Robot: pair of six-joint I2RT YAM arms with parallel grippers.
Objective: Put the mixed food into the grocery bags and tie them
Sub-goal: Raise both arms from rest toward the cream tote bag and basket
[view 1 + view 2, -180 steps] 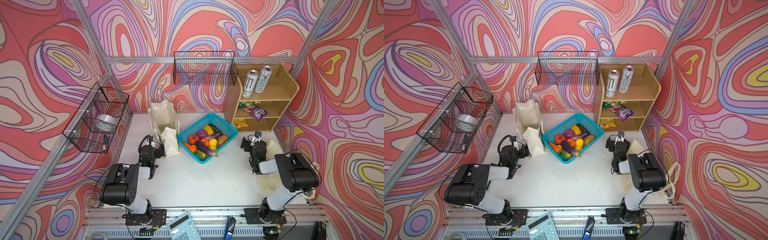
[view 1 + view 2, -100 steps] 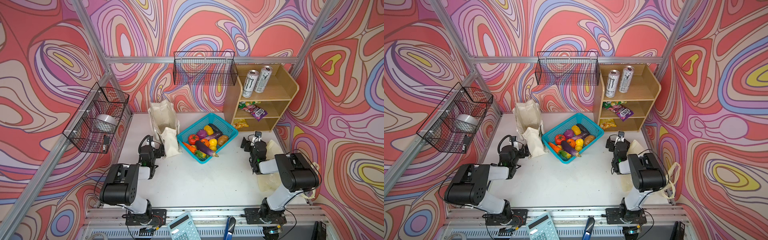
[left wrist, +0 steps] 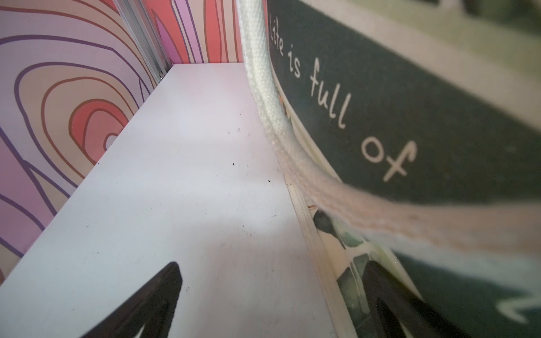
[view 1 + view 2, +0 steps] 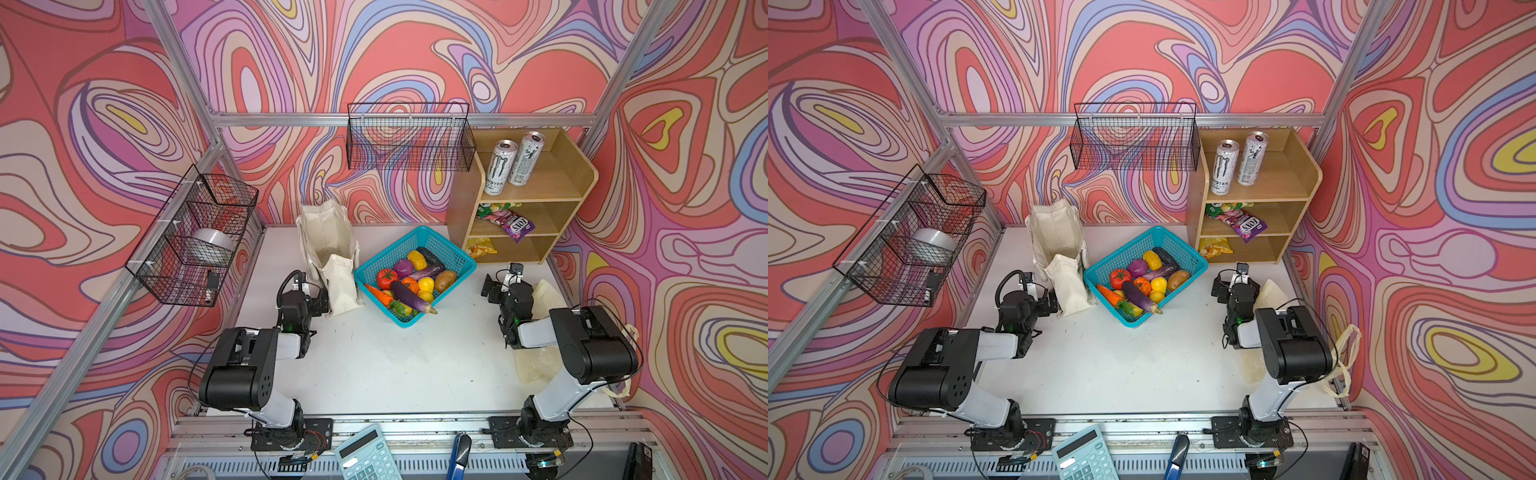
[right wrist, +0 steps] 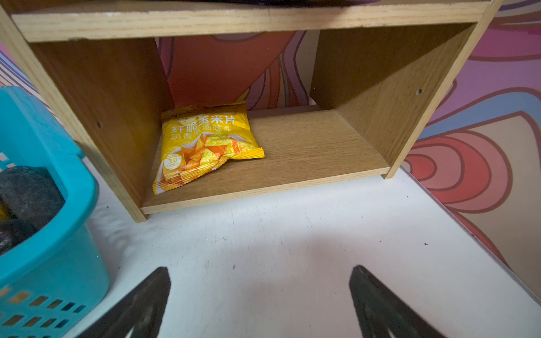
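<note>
Nothing has shifted since the earlier views; both arms stay folded low over the table. At left the canvas tote stands upright with its mouth open, and the left claw is spread wide and empty just beside its printed side. The teal basket holds the toy vegetables and fruit. The wooden shelf carries two cans on top and snack packets below. The right claw, wide open and empty, faces the yellow packet. The plastic bag lies under that arm.
</note>
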